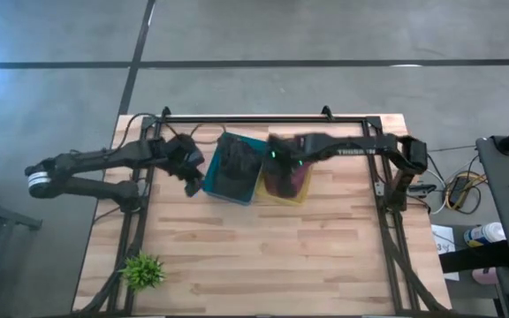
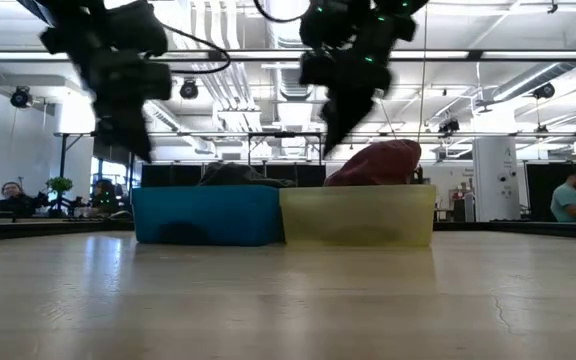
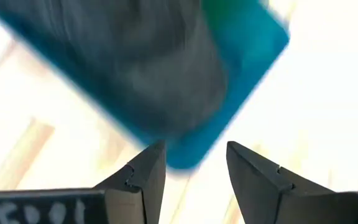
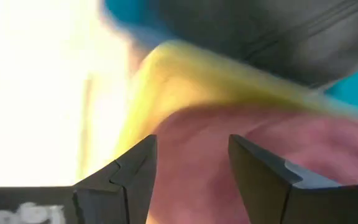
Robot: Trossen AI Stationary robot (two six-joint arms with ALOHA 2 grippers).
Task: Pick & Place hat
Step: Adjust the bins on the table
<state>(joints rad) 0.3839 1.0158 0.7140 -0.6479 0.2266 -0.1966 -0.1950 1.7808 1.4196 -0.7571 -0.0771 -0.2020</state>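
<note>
A dark grey hat [image 1: 235, 165] lies in a blue bin [image 1: 208, 181], and a maroon hat [image 1: 285, 181] lies in a yellow bin [image 1: 300, 196] beside it; both hats rise above the bin rims in the low view, the grey hat [image 2: 236, 175] and the maroon hat [image 2: 380, 162]. My left gripper [image 1: 190, 181] hovers open at the blue bin's left side, above it [image 2: 128, 140]. My right gripper [image 1: 277, 157] hangs open above the maroon hat [image 4: 241, 155], clear of it [image 2: 336, 135].
The two bins stand side by side near the table's far middle. A small green plant [image 1: 143, 271] sits at the near left corner. A black frame rail [image 1: 263, 119] runs along the far edge. Bare wood lies in front of the bins.
</note>
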